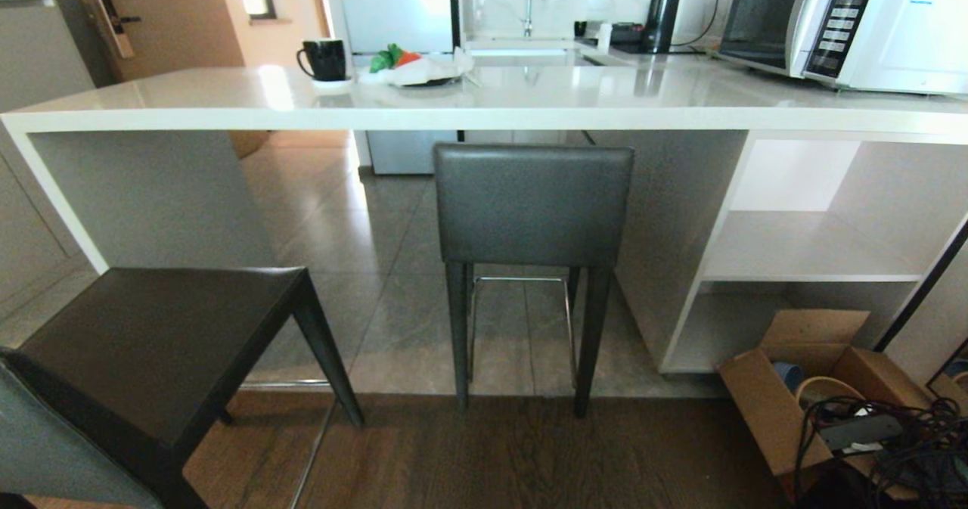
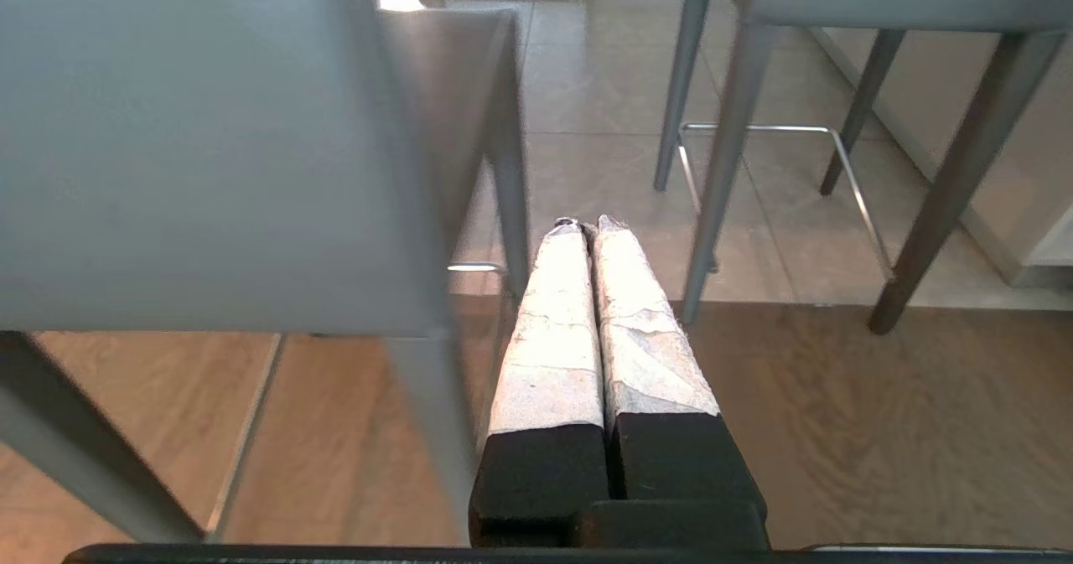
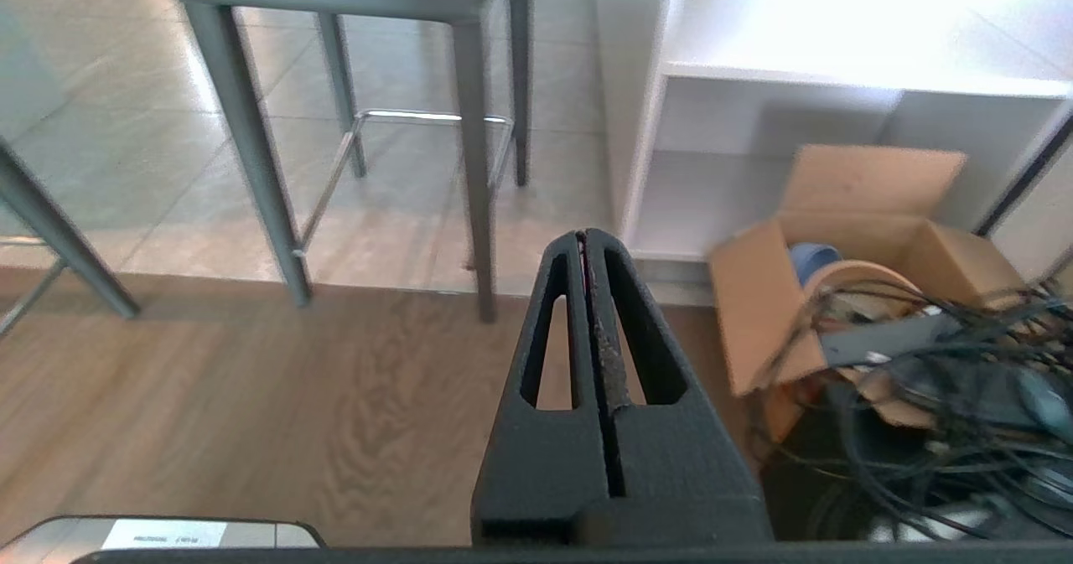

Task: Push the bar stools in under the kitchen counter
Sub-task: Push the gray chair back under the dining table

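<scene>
The kitchen counter [image 1: 484, 104] runs across the head view, a glossy off-white slab with a white side panel at the left. One bar stool [image 1: 533, 206] stands at its front edge in the middle, its grey backrest facing me. The second bar stool [image 1: 162, 342] stands nearer to me at the lower left, well out from the counter, its dark seat showing. Neither arm appears in the head view. My left gripper [image 2: 589, 227] is shut and empty above the floor, just right of the near stool's backrest [image 2: 201, 145]. My right gripper [image 3: 581, 235] is shut and empty, short of the middle stool's legs [image 3: 474, 170].
White open shelves [image 1: 809, 256] fill the counter's right end. A cardboard box [image 1: 802, 388] and tangled black cables [image 1: 892, 433] lie on the floor at the lower right. A black mug [image 1: 325, 59], a plate of food [image 1: 420, 70] and a microwave [image 1: 839, 21] sit on top.
</scene>
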You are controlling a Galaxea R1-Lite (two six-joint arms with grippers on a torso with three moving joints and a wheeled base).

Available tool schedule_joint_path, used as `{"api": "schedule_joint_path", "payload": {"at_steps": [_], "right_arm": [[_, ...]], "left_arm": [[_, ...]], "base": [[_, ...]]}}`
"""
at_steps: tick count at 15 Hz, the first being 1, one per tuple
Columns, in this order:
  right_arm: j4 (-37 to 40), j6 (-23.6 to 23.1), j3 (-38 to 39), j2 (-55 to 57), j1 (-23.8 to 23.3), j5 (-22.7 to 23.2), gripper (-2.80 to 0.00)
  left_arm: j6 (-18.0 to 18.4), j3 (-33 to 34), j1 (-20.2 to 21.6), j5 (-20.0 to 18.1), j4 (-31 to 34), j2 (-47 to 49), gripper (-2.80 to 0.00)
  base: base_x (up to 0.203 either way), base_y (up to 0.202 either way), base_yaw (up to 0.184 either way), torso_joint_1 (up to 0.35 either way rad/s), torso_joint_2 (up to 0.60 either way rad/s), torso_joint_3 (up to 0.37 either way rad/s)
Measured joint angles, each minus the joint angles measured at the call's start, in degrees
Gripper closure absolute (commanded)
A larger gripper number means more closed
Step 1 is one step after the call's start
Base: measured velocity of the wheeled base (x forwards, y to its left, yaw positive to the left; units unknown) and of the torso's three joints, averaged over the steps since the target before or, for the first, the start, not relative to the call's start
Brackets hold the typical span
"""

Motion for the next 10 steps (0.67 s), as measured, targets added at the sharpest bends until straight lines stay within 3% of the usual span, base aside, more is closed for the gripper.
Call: {"api": "schedule_joint_path", "payload": {"at_steps": [7, 10], "right_arm": [[0.0, 1.38, -0.04, 0.0, 0.0, -1.83, 0.0], [-0.03, 1.25, -0.04, 0.0, -0.04, -1.83, 0.0]], "left_arm": [[0.0, 0.0, 0.0, -0.02, -0.02, 0.0, 0.0], [0.0, 0.0, -0.02, 0.02, 0.02, 0.0, 0.0]], "base": [[0.0, 0.196, -0.001, 0.003, 0.0, 0.001], [0.0, 0.086, -0.004, 0.002, 0.0, 0.002]]}}
